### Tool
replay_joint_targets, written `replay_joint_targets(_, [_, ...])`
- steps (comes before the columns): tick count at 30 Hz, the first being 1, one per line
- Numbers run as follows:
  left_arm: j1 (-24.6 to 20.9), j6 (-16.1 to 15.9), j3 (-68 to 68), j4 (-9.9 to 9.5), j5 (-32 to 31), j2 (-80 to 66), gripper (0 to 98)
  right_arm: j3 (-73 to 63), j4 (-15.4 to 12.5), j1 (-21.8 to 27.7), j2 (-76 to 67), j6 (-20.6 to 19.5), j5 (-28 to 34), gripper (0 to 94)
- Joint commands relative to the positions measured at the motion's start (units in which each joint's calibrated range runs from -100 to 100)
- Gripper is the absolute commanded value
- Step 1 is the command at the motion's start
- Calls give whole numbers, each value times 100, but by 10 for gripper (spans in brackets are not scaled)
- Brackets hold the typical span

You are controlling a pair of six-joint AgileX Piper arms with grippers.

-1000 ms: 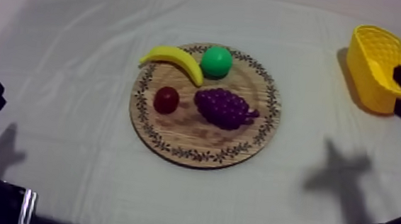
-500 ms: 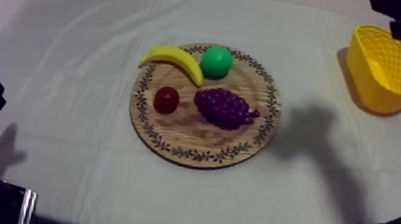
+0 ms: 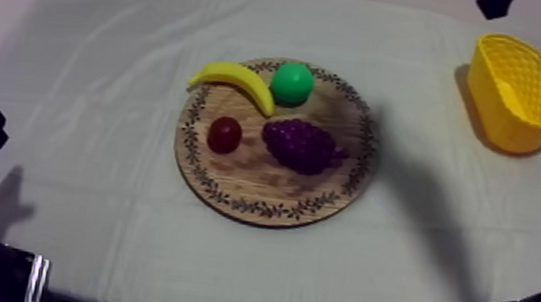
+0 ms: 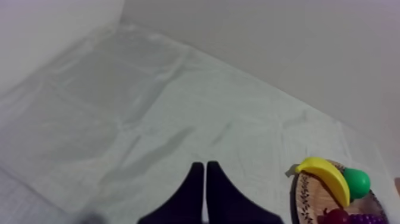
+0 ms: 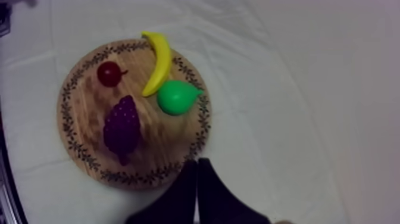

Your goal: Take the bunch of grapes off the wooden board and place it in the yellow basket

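The grapes (image 3: pixel 302 146) lay on the board (image 3: pixel 261 186) beside the small red fruit (image 3: pixel 224 135). The right gripper (image 5: pixel 197 165), closed on nothing, hung over the board's rim, apart from the grapes. The left gripper (image 4: pixel 205 168), also closed, sat over bare bench (image 4: pixel 119 107).

From here I see my desk (image 3: pixel 74 228) covered by a faintly creased grey-white cloth (image 3: pixel 118 79). Two things sit directly on it. A round wooden board with a patterned rim (image 3: pixel 266 186) lies near the middle, and a yellow basket (image 3: pixel 501 119) stands at the far right, well apart from the board. A soft shadow (image 3: pixel 424 193) falls on the cloth just right of the board.
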Motion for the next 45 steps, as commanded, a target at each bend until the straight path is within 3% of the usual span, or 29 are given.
replay_joint_targets(1, [-3,0,0,1,-1,5,1,9,24,-93,192,14,9,19])
replay_joint_targets(5, [-3,-2,0,1,-1,5,1,18,37,-233,432,44,44,126])
replay_joint_targets(11, [-3,-3,0,1,-1,5,1,17,191,-500,755,-18,-8,609])
replay_joint_targets(15, [-3,-1,0,1,-1,5,1,-104,285,-669,1034,-109,-25,773])
replay_joint_targets(24, [-3,0,0,1,-1,5,1,-178,319,-875,1774,-88,-189,834])
replay_joint_targets(45, [-3,0,0,1,-1,5,1,139,464,-1119,3729,7,-1389,863])
